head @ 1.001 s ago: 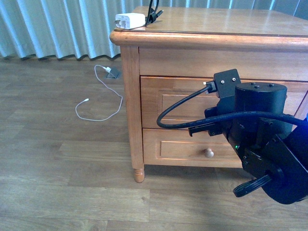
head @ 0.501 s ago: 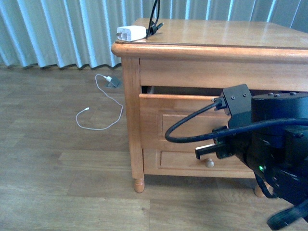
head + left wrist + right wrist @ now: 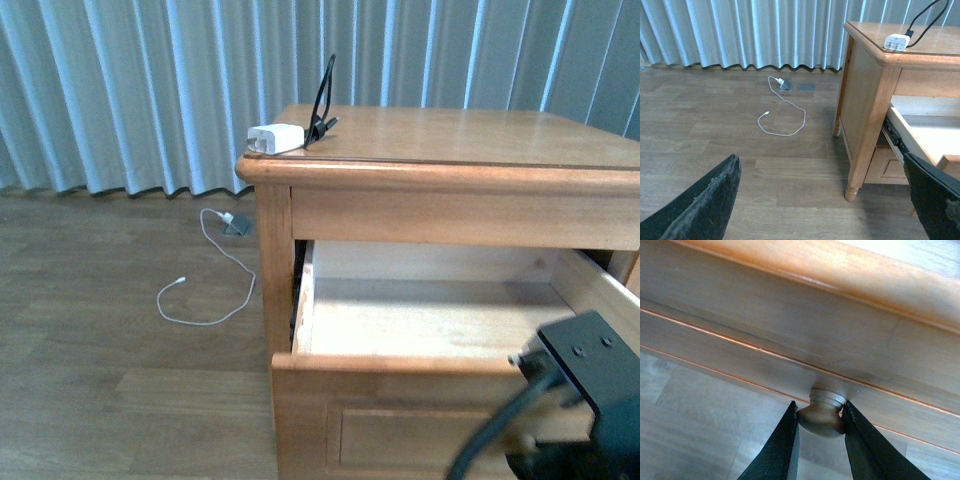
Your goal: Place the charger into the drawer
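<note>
The right hand [image 3: 820, 409] is pinching the round wooden knob [image 3: 822, 414]. Its two dark fingers [image 3: 777, 450] press against the knob's sides, hard up against the panelled front of the drawer [image 3: 790, 330]. From the front, only the arm's black housing [image 3: 590, 385] and a thick black lead show, low against the drawer front.

The drawer [image 3: 400, 362] stands well out from under the counter [image 3: 480, 135]. Its pale bare bottom is open to view, and its side wall runs back into the frame beneath the counter's edge.

The left hand [image 3: 821, 159] hangs off to the side of the counter with its fingers [image 3: 705, 205] spread wide apart and only floorboards between them.

The charger [image 3: 275, 138] is not in the drawer. The small white block lies on top of the counter at its corner, right by the edge and above the drawer's end. A black cord [image 3: 322, 95] rises in a loop just beside it. From the left wrist view, the charger [image 3: 897, 42] sits at that same corner, above the drawer [image 3: 920, 137].

On the wooden floor [image 3: 100, 380] beside the counter, a thin white cable [image 3: 205, 290] lies in a loose curl. Pale pleated curtains [image 3: 150, 90] hang behind the counter.
</note>
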Tool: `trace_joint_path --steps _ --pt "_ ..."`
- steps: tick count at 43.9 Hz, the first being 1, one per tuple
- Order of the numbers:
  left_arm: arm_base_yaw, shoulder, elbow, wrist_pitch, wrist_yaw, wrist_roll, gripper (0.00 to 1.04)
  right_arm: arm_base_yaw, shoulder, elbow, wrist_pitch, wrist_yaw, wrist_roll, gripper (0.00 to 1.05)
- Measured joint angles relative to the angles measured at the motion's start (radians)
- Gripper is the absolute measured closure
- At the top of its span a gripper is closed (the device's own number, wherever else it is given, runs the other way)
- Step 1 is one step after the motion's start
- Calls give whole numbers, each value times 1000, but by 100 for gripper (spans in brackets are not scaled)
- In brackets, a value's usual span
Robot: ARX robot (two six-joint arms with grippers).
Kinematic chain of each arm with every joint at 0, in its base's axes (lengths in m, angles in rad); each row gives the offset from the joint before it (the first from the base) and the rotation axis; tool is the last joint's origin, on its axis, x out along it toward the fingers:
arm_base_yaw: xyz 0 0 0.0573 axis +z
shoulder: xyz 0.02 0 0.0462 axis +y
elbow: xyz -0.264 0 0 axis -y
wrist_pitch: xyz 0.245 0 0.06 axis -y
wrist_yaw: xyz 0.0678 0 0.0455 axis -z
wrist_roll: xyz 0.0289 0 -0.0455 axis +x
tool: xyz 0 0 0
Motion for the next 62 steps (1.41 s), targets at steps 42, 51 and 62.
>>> trace_joint_path --steps 42,51,62 --pt "0 0 0 0 0 0 6 -901 -931 -216 -61 -606 29 8" --pt "0 0 0 0 1 0 6 -958 -885 -237 8 -619 66 8" --pt "0 0 0 0 0 0 6 -810 -1074 -311 -133 -577 71 49"
